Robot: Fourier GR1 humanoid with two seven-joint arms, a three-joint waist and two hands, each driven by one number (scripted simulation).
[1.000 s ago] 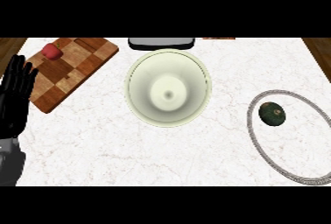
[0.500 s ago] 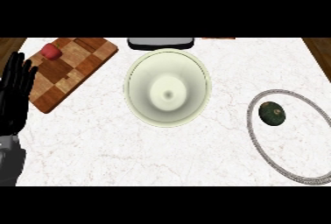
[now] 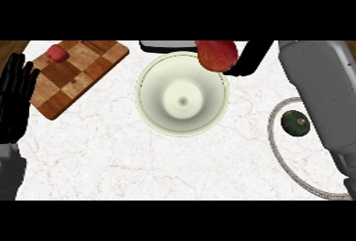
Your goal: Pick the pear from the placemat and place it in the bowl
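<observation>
Your right hand (image 3: pixel 243 59) is curled round the reddish pear (image 3: pixel 217 55), holding it above the far rim of the bowl (image 3: pixel 183 94). You are at the placing step, I judge: bring the pear over the bowl's middle, lower it, then release. Your left hand (image 3: pixel 17 99) rests open at the bench's left edge.

Bowl (image 3: pixel 183 94) sits mid desk (image 3: pixel 139 164). Cutting board (image 3: pixel 76 75) at far left w/ small fruit (image 3: pixel 58 53) on its far corner. Placemat (image 3: pixel 281 155) at right, round fruit (image 3: pixel 295 123) on it. Pear (image 3: pixel 217 54) over bowl's far-right rim, right hand (image 3: pixel 246 59) beside it. Left hand (image 3: pixel 17 96) at left edge.
</observation>
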